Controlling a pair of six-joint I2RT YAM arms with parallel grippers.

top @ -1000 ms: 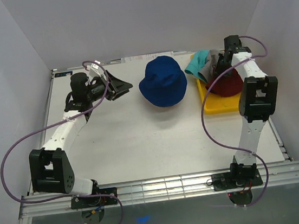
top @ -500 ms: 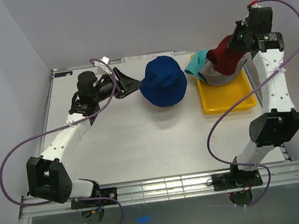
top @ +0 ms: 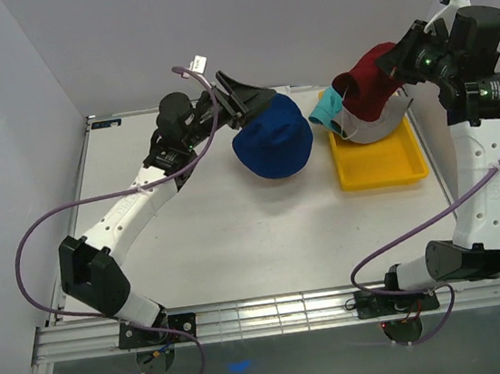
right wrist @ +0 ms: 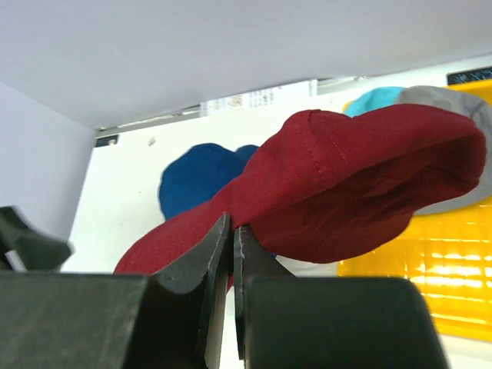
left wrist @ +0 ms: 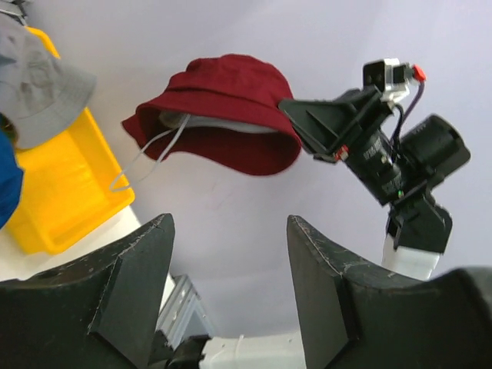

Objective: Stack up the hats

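Not much to read in here: there's a white printed strip [right wrist: 257, 98] along the far edge of the surface [top: 238, 234] and a small black label [top: 107, 123] at its far left corner, both too tiny to make out. The right tool [right wrist: 232, 231] is pinched shut on the brim of the dark red hat [top: 369, 81] and has it up in the air over the yellow tray [top: 384, 166], with a thin white cord [left wrist: 146, 154] dangling from under the brim. From the left wrist camera the hat hangs clear of everything below it. The light grey hat [top: 375, 126] lies in the tray right underneath, and the teal hat [top: 329, 104] is bunched over the tray's far left corner, so that end is pretty crowded. The royal blue hat [top: 271, 137] sits crown-up on the surface just left of the tray, toward the far side. The left tool [top: 243, 96] hangs high in the air, well above the level of that hat, with its jaws spread and nothing between them. The tray hugs the right edge of the surface and the walls stand close on three sides. The whole near half of the surface is bare white, so that's where the open room is.
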